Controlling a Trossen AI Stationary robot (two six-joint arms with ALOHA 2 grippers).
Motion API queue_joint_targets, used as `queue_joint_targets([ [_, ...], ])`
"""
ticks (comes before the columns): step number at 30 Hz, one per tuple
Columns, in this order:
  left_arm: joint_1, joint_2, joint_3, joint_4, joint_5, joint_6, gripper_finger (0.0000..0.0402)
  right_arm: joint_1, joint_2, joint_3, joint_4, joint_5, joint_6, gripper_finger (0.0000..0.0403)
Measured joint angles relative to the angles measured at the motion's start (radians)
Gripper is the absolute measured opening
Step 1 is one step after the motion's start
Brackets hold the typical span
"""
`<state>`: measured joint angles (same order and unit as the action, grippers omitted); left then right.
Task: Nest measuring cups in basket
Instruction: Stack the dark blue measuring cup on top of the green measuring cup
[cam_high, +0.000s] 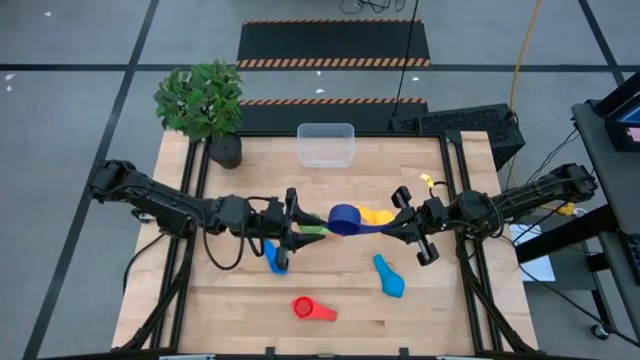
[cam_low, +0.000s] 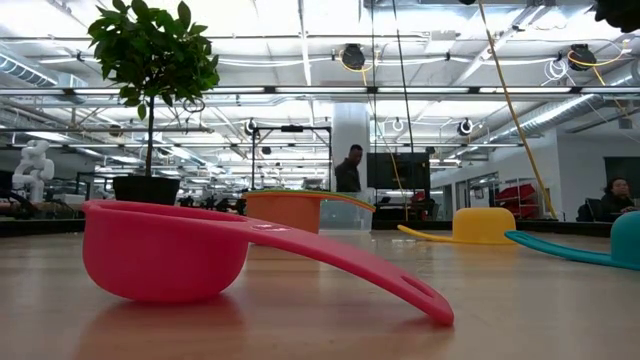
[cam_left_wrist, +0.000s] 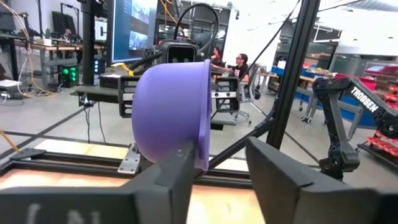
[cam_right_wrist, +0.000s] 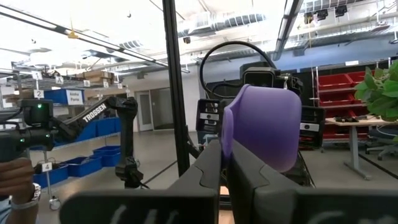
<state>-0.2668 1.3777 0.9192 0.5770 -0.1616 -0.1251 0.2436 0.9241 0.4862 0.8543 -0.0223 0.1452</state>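
A dark blue measuring cup (cam_high: 345, 217) hangs above the middle of the table between my two grippers. My right gripper (cam_high: 388, 227) is shut on it from the table's right. My left gripper (cam_high: 316, 228) comes level from the left, open, with one finger (cam_left_wrist: 177, 171) in front of the cup's bowl (cam_left_wrist: 168, 106) and the other (cam_left_wrist: 280, 174) standing apart from its rim. A yellow cup (cam_high: 377, 214), a blue cup (cam_high: 276, 256), a light blue cup (cam_high: 390, 277) and a red cup (cam_high: 305, 308) lie on the table. The clear basket (cam_high: 325, 145) stands at the far edge. My right gripper pinches the dark blue cup's handle (cam_right_wrist: 222, 146) between its two fingers, coming about level from the table's right, along the handle. The bowl (cam_right_wrist: 264, 124) stands up beyond the fingertips, lifted clear of the table. My left gripper: I cannot tell whether its finger touches the bowl.
A potted plant (cam_high: 205, 105) stands at the far left corner beside the basket. An orange cup (cam_low: 285, 210) shows in the low view behind the red one (cam_low: 165, 250). A small yellow tag hangs on my right arm's cable. People sit in the room beyond.
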Motion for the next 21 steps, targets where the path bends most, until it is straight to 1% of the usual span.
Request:
queue_joint_targets([
  [3, 0.001, 0.000, 0.000, 0.000, 0.000, 0.015, 0.0115, 0.000, 0.000, 0.000, 0.000, 0.000, 0.000, 0.0000],
  [6, 0.001, 0.000, 0.000, -0.001, 0.000, 0.016, 0.0099, 0.000, 0.000, 0.000, -0.001, 0.000, 0.000, 0.0000],
  [21, 0.005, 0.000, 0.000, -0.024, -0.004, 0.033, 0.0094, -0.013, -0.001, 0.000, -0.028, 0.000, 0.005, 0.0000],
])
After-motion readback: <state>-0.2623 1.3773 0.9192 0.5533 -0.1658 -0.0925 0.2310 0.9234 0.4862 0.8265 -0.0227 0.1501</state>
